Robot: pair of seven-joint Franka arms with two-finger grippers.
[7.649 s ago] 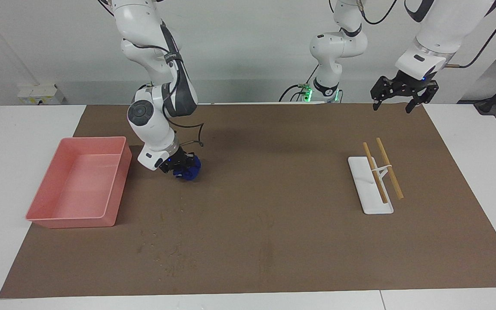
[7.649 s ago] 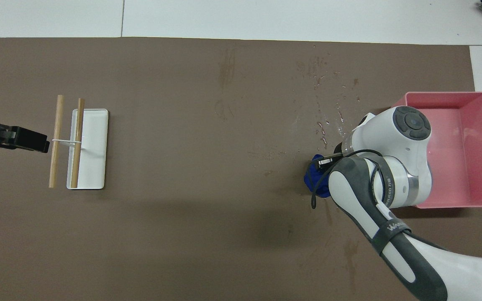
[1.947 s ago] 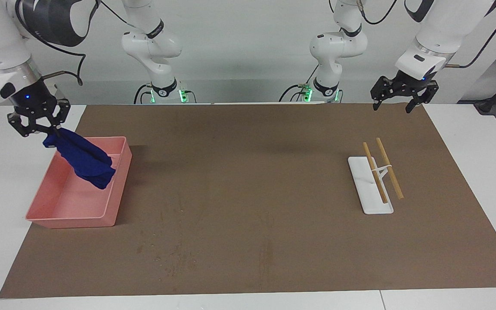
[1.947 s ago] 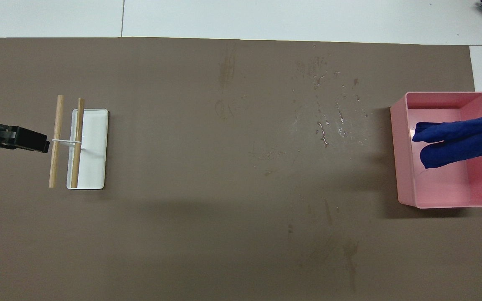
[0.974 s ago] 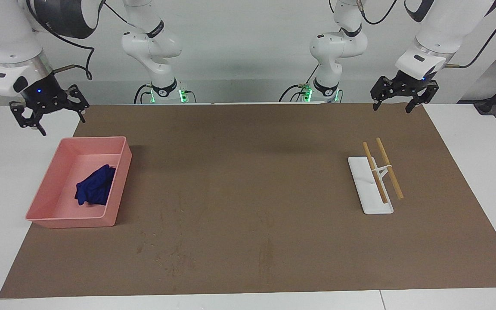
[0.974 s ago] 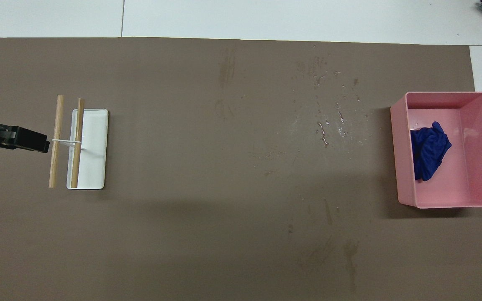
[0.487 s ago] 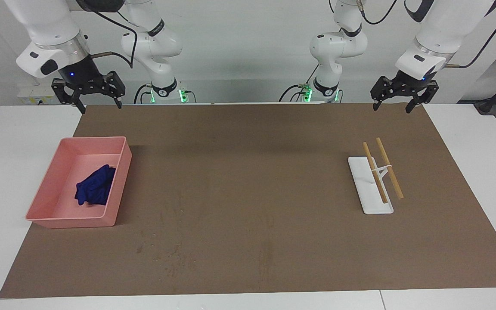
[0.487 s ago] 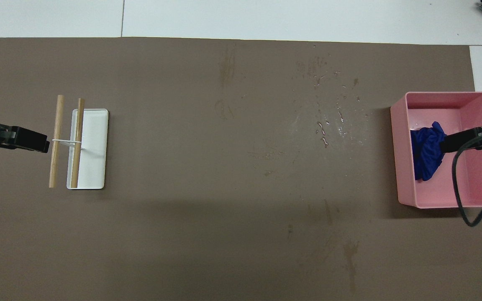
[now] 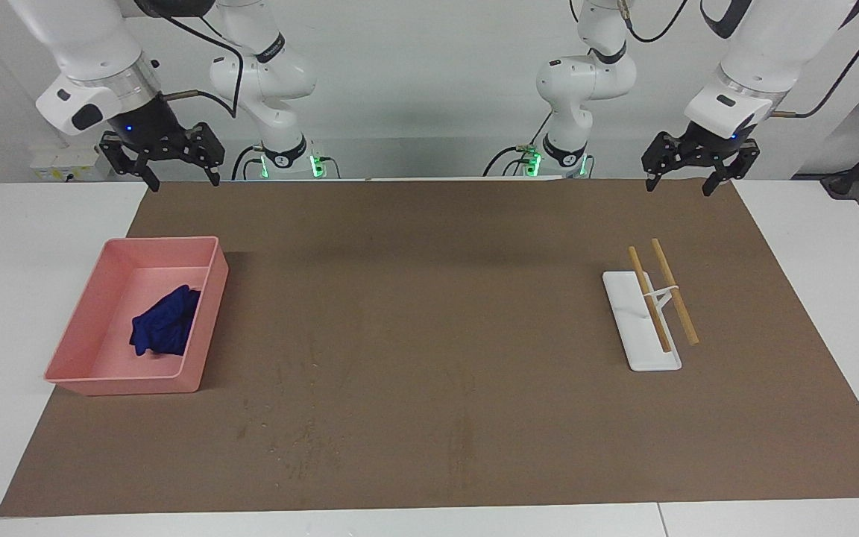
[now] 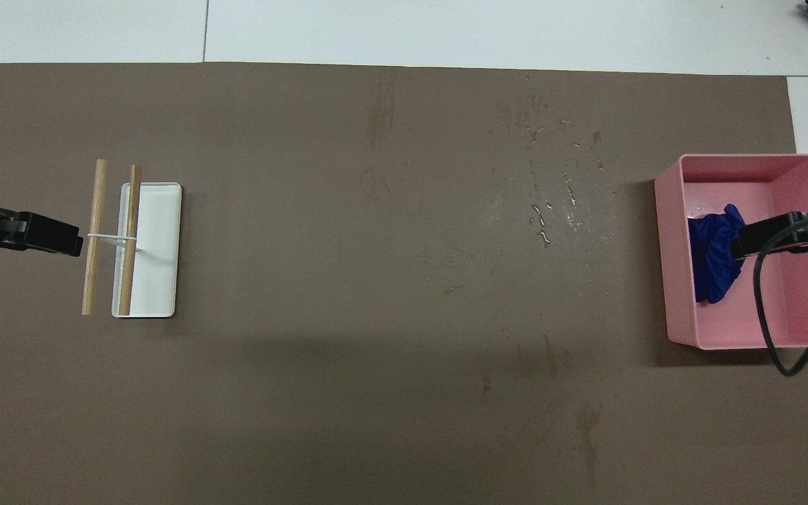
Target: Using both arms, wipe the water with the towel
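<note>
Since half a second ago: right gripper (image 9: 170, 177) shifted a little toward the middle of the counter's robot-side edge, nothing else changed. Since two seconds ago: towel (image 9: 165, 325) no longer dangling from that gripper, now dropped.

Towel lying crumpled inside the pink tray (image 9: 83, 328), against the wall that faces the middle of the counter, touching no gripper. Tray sitting at the right arm's end of the brown mat (image 9: 429, 418).

Right gripper raised high above the tray, fingers (image 9: 152, 182) spread wide, holding nothing. In the overhead view only its black tip (image 10: 790, 237) and a loop of cable showing over the tray.

Left gripper (image 9: 684, 183) hanging high near the white stand at the left arm's end, waiting, fingers (image 9: 648, 183) spread, empty.

White flat stand (image 9: 640, 321) on the mat toward the left arm's end, well apart from the tray, with two wooden sticks (image 9: 674, 291) resting slantwise on its small rack.

Scattered water drops (image 10: 543, 217) on the mat beside the tray, toward the middle of the counter (image 9: 12, 261), plus some dull smears nearer to the robots.
</note>
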